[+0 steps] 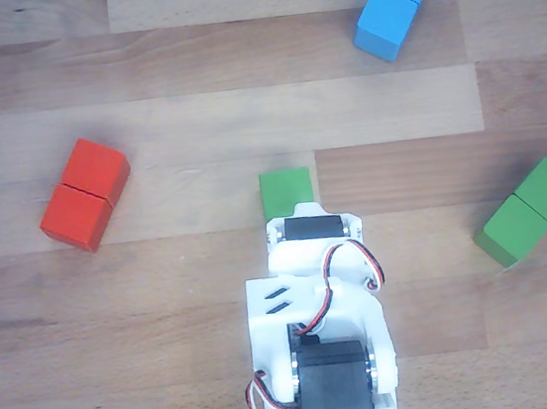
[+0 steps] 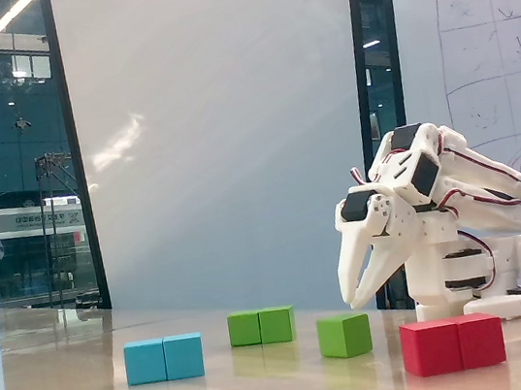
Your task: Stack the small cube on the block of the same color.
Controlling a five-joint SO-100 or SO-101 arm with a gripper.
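A: Where's the small cube [image 1: 286, 192]?

B: Lying alone on the wooden table [image 1: 212, 272], just ahead of the arm [image 1: 318, 319] in the other view.

A: And the gripper [image 2: 356, 295]?

B: The arm hides it there. The fixed view shows it hanging above the table beside the cube, holding nothing, fingers closed together.

A: The green block [image 1: 528, 212]?

B: Well right; red block [image 1: 85, 194] left, blue block [image 1: 396, 3] beyond.

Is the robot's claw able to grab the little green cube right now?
Probably yes, once it opens. The gripper hangs just above and beside the small green cube, and nothing stands between them. The red block, blue block and long green block all sit apart from it.
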